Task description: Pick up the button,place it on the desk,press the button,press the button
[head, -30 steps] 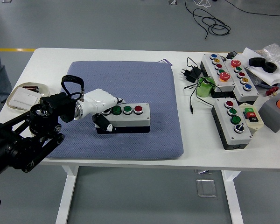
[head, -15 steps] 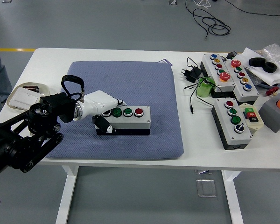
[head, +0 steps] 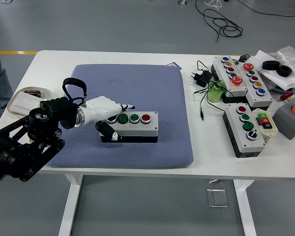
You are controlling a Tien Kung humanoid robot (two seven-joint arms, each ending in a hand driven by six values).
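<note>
A small tray (head: 20,102) is seen at the table's (head: 113,58) left edge. The left hand (head: 104,112) is laid over the left end of the button box (head: 132,126), its white fingers (head: 124,106) stretched out over its top and the thumb down the front face. The box is grey-topped and black-based, with two green buttons and one red in a row. It rests on a blue mat (head: 137,88), whose far half is bare. Further button boxes (head: 242,76) crowd the right side.
</note>
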